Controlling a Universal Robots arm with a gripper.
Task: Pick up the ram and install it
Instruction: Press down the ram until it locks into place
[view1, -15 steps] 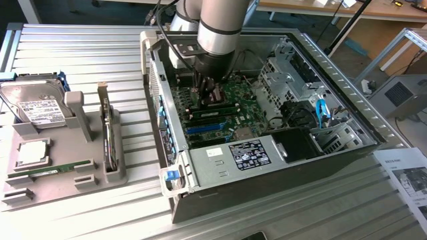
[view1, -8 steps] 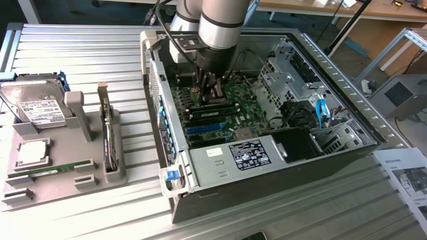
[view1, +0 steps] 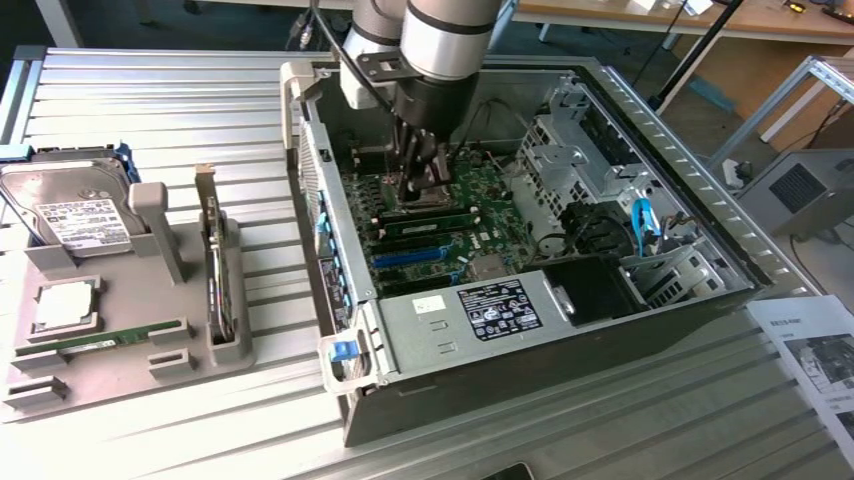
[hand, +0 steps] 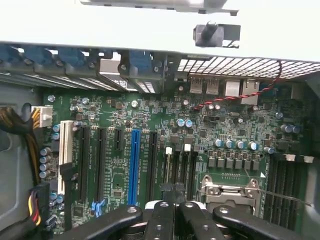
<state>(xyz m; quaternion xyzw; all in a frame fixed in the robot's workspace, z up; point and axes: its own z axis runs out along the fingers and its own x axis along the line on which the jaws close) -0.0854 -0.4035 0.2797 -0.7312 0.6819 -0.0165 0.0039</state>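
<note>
A long green ram (view1: 100, 340) stick lies flat in the grey tray (view1: 187, 360) at the exterior view's left, far from the arm. My gripper (view1: 424, 188) is down inside the open computer case (view1: 441, 345), just above the green motherboard (view1: 467, 235). In the wrist view the gripper (hand: 172, 199) is shut, its black fingertips pressed together with nothing visible between them. It hovers over the narrow memory slots (hand: 180, 167) beside the metal processor socket (hand: 230, 192). A green strip (view1: 430, 213) stands along the slots under the gripper; I cannot tell whether it is a seated stick.
The tray also holds a hard drive (view1: 80, 215), a square silver chip (view1: 64, 305) and an upright expansion card (view1: 214, 250). Inside the case are a power supply (view1: 494, 305), drive cages (view1: 574, 160), cables (view1: 641, 225) and a blue slot (hand: 132, 165). A paper sheet (view1: 814, 360) lies at the right.
</note>
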